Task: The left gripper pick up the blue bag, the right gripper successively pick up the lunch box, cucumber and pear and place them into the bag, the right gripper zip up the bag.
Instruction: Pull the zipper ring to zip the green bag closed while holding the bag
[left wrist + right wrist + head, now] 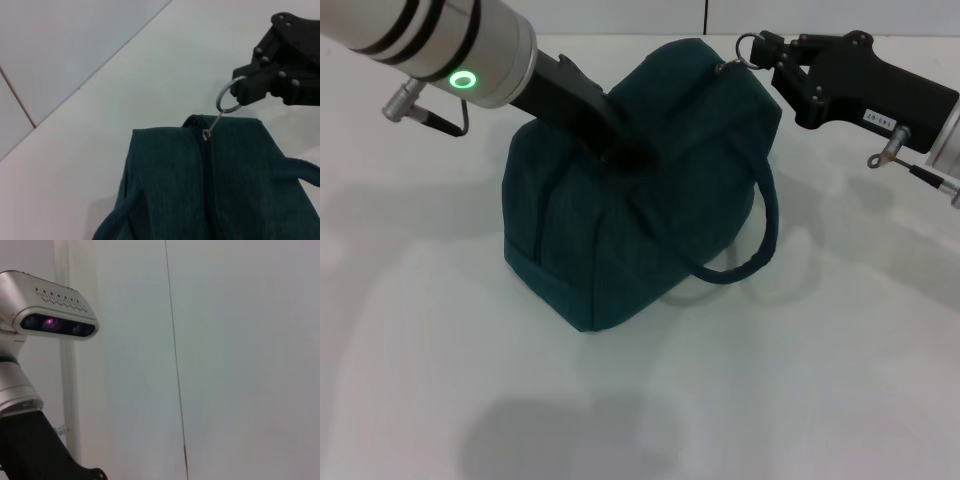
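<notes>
A plain white table (440, 330) fills the head view, soft shadows pooled across it, and meets pale wall panels split by a dark vertical seam (706, 16) at 12 o'clock. The blue bag (620, 220) stands just above the centre of the table, its zip run shut along the ridge, one loop handle (750, 250) drooping over its 3 o'clock side to the table. The left gripper (620, 150) reaches in from 10 o'clock on an arm with a silver cylinder and a lit green ring light (464, 79), its black jaws pressed into the fabric at the bag's top; whether they pinch cloth cannot be told, since their tips sink out of sight. The right gripper (775, 55) comes in from 2 o'clock, jaws pinched on the metal zipper ring (229, 95) at the bag's far end, the thin pull link stretched taut from the slider. A small white label (877, 117) on the right arm carries print too small to read. The right wrist view shows only white wall and the left arm's black gripper and grey wrist camera (52, 315) with purple-tinted lenses.
</notes>
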Robot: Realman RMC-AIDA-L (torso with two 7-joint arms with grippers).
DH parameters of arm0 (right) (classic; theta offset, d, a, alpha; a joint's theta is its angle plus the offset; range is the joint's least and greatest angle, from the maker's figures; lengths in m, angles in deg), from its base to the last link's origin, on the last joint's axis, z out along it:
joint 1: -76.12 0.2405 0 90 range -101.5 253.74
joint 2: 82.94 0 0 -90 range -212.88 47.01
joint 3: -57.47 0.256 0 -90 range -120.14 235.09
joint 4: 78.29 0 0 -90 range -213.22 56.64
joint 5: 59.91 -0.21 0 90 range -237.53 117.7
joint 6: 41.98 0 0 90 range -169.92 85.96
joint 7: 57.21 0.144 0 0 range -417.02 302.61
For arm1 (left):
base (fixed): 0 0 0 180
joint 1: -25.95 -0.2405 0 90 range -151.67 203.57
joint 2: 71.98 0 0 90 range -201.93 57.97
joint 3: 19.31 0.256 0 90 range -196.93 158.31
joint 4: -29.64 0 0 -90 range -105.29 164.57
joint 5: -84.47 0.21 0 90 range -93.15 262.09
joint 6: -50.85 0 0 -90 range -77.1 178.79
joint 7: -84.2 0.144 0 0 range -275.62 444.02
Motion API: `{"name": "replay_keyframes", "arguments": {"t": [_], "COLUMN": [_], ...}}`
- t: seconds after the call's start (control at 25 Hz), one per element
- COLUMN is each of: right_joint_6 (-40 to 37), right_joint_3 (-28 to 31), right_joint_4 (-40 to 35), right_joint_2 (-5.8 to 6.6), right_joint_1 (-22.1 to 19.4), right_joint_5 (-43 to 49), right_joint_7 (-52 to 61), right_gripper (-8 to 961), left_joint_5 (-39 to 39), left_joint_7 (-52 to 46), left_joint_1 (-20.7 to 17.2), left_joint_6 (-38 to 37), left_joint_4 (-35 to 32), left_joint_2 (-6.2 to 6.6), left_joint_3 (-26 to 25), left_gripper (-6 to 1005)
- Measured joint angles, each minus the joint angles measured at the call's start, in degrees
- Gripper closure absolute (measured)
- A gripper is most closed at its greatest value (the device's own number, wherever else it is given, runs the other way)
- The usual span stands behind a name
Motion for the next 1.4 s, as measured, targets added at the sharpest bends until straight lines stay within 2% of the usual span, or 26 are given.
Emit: {"name": "replay_keyframes", "arguments": {"t": [0.2, 0.4, 1.2, 1.4], "right_joint_6": [0.0, 0.0, -4.7, -5.1], "right_joint_3": [0.1, 0.5, 8.0, 8.5], "right_joint_4": [0.0, 0.0, 4.1, 7.1], "right_joint_2": [0.0, -0.01, -0.04, 0.0], "right_joint_1": [0.0, -0.3, -1.2, -1.1], "right_joint_5": [0.0, 0.0, 0.0, -3.1], "right_joint_7": [-0.1, -0.1, 0.4, 0.6], "right_gripper": [838, 836, 829, 827], "left_joint_5": [0.1, 0.1, -0.2, -0.9], "left_joint_7": [-0.1, -0.1, 0.5, 0.6], "left_joint_1": [0.0, 0.0, -1.2, -1.6], "left_joint_6": [0.6, 0.6, 0.6, 0.6], "left_joint_4": [0.2, 0.3, -1.5, -2.3], "left_joint_2": [0.0, 0.06, 0.18, 0.14], "left_joint_3": [0.0, 0.0, -0.2, -0.2], "left_gripper": [470, 646, 841, 874]}}
